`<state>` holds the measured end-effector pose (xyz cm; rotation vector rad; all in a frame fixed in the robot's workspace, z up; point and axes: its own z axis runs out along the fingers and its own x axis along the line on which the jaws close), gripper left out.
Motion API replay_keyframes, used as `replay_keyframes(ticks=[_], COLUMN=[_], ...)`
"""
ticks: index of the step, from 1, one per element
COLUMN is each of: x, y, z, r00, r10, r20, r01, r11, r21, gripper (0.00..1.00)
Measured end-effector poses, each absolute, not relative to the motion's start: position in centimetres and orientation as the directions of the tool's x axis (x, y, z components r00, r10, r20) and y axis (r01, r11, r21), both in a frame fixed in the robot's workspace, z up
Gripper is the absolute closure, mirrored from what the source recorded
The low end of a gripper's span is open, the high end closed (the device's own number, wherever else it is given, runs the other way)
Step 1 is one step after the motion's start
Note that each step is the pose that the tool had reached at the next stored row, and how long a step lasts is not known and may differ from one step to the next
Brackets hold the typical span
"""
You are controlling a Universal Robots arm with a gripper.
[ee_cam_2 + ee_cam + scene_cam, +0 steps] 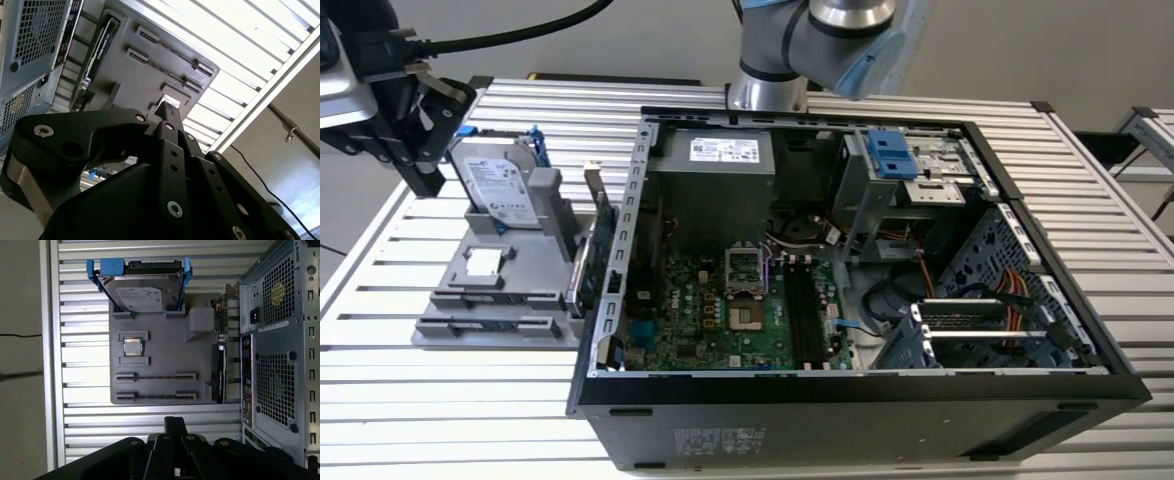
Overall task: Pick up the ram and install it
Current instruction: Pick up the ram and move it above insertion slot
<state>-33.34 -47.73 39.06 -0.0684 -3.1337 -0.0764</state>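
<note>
Grey plastic tray (165,352) sits on the slatted tabletop (80,415), just beside the open case (854,385). It carries a drive (140,292), a chip (132,346) and, on the edge toward the case, a card (218,375).

Ram (155,376): judged to be the thin dark strip seated edge-up in a long slot of the tray, though it is too thin to confirm.

Hand (175,422): held well above the tabletop, over the slot end of the tray and touching nothing. Its fingers are together with nothing between them.

Status: by this reading, pick-up is not yet done and installation is outstanding. The board slots (801,315) inside the case look dark, and I cannot tell whether any is filled.
</note>
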Motion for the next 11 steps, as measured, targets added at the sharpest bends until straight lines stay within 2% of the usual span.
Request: replay_keyframes(ticks=[11], x=[-33.37], y=[-47.73], z=[39.06], r00=[-1.000], r10=[-0.010], r20=[0.007], r01=[-0.010], r11=[0.999], r21=[0.049], gripper=[1.00])
